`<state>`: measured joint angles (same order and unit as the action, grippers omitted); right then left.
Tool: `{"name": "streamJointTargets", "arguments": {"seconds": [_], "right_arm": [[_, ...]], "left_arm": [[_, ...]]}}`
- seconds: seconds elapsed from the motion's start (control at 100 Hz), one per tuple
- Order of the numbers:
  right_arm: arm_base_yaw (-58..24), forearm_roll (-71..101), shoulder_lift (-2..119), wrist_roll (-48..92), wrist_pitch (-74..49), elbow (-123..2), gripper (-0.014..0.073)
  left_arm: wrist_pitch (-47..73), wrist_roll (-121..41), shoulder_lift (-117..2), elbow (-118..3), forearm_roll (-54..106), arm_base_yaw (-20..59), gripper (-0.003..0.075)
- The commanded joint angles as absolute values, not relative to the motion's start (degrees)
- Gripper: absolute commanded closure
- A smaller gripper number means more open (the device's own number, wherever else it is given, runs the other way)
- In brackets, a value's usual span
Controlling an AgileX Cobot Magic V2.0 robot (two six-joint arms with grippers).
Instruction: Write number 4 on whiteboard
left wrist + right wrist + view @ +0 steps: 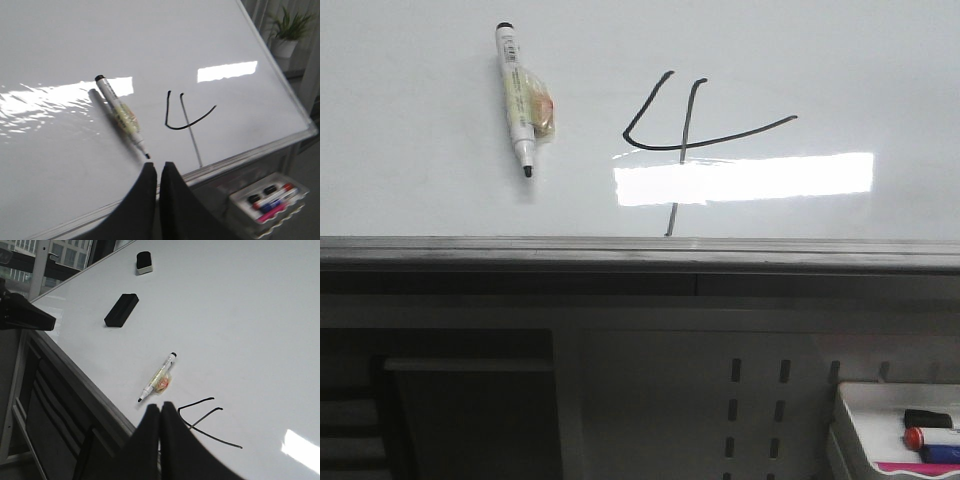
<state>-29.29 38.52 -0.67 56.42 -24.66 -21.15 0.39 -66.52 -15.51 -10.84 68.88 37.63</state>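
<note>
- Whiteboard (420, 120): large glossy board, fills the upper half of the front view; grey edge rail (640, 252) along its near side. A bright rectangular light reflection crosses the lower stem of the figure.
- Number 4 (685, 125): already drawn, right of board centre in the front view. Open top, slanted left stroke, crossbar rising toward 3 o'clock, long stem running down to the rail.
- Marker (522, 100): lies flat on the board at 9 o'clock from the 4, well apart from it. Uncapped tip points to 6 o'clock, cap end to 12. Nothing holds it.
- Step, by my reading: the writing is done and the pen has been set down. What remains is at most backing the arms off without brushing the wet ink.
- Left gripper (158, 167): fingers pressed together, empty, hanging just off the marker tip near the rail.
- Right gripper (161, 410): fingers likewise together, empty, hanging over the 4's near strokes.
- Front view alone: no gripper visible.
- Right wrist view alone: a black eraser block (121, 310) and a smaller black-topped eraser (144, 262) far across the board.
- Left wrist view alone: a potted plant (287, 30) beyond the board's corner; it also shows the marker tray (267, 202) entire, with red, blue and pink pens, which the front view clips at 5 o'clock.
</note>
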Motion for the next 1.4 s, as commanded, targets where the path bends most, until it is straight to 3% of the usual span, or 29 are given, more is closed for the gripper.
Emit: {"name": "streamJointTargets", "arguments": {"seconds": [0.0, 0.25, 0.35, 0.49, 0.75, 1.39], "right_arm": [[-28.95, 39.82, -1.38, 56.54, -21.15, -22.35, 0.0658], [-28.95, 39.82, -1.38, 56.54, -21.15, -22.35, 0.0658], [-28.95, 39.82, -1.38, 56.54, -21.25, -22.35, 0.0658], [-28.95, 39.82, -1.38, 56.54, -21.15, -22.35, 0.0658], [-28.95, 39.82, -1.38, 56.54, -21.15, -22.35, 0.0658], [-28.95, 39.69, -1.38, 56.54, -21.15, -22.35, 0.0658]], "left_arm": [[-1.1, -63.43, -11.63, -8.69, 57.33, 34.87, 0.0741], [-1.35, -23.78, 1.46, -0.14, 18.58, 19.95, 0.0741], [0.56, -13.83, 1.39, 1.88, 12.97, 13.91, 0.0741], [10.19, -12.23, 1.51, 2.15, 12.92, 8.65, 0.0741], [17.84, -11.99, 1.51, 2.15, 15.54, 7.78, 0.0741], [17.93, -11.99, 1.51, 2.15, 16.02, 7.78, 0.0741]]}}
